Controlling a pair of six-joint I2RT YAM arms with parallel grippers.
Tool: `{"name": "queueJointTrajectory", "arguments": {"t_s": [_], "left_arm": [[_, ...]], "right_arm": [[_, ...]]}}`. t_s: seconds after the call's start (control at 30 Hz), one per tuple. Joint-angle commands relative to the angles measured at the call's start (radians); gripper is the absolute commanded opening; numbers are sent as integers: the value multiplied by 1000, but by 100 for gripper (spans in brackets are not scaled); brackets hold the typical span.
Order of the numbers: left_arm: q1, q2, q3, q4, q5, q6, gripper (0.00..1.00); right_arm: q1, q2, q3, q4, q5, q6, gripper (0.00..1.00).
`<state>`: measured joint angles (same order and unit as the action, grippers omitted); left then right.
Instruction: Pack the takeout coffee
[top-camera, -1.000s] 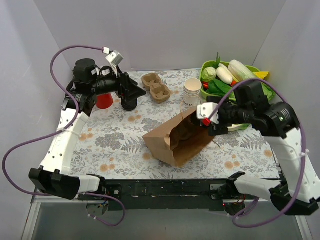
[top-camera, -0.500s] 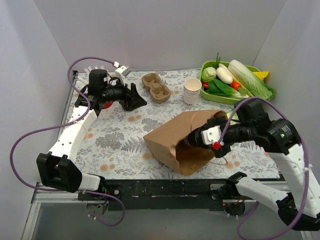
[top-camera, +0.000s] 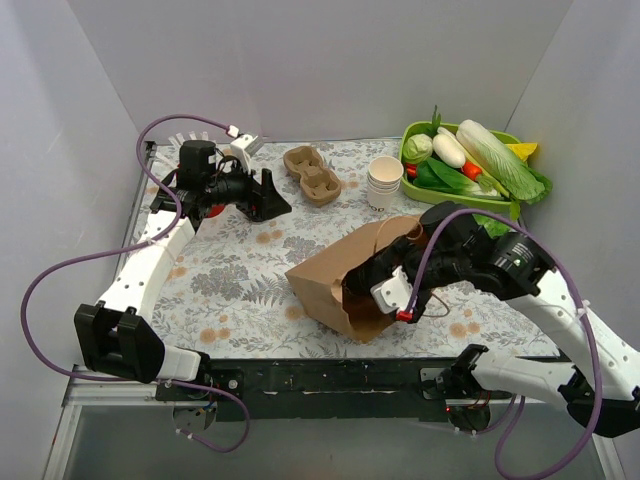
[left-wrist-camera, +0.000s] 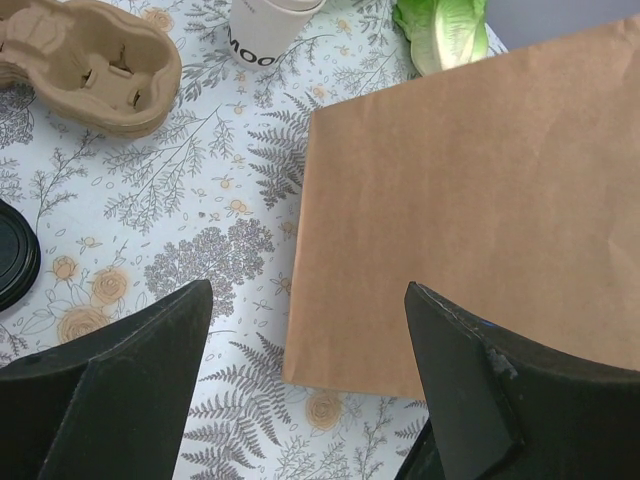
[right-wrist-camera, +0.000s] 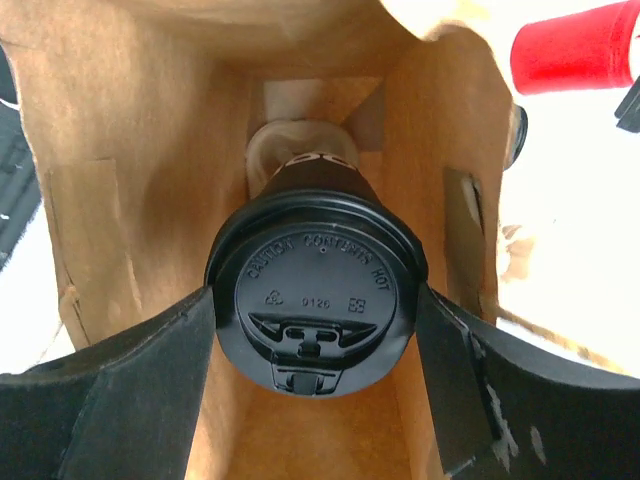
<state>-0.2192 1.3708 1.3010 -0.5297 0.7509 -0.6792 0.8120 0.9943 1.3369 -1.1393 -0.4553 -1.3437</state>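
Observation:
The takeout coffee, a cup with a round black lid, lies inside the brown paper bag. My right gripper is shut on it, with a finger against each side of the lid. From above, this gripper reaches into the mouth of the bag, which lies on its side, and the cup is hidden. The tan two-cup carrier rests at the back. My left gripper hangs open and holds nothing at the back left, facing the bag.
A stack of white paper cups stands beside the carrier. A green tray of vegetables fills the back right corner. A red cup stands behind my left arm. A black lid lies on the flowered cloth.
My right gripper has swung with the cup from the bag's right side round to its mouth and pushed inside. The left arm moved down and then held still.

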Motion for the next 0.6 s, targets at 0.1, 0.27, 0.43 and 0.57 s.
{"name": "queueJointTrajectory", "arguments": {"t_s": [0.1,0.27,0.43,0.57], "left_arm": [[7,11,34,-32,-22,35,78],[7,24,47,-53,-15,50,78],[7,40,47,-58,-10,70,78],[9,63,43,-50,22,64,78]], "right_arm": [[142,61,-22,124,277,-17,1],[147,105,-38,107,372,-17,1],[147,138,-42,75,425,0,1],[141,133,-79,108,446,3,1]]}}
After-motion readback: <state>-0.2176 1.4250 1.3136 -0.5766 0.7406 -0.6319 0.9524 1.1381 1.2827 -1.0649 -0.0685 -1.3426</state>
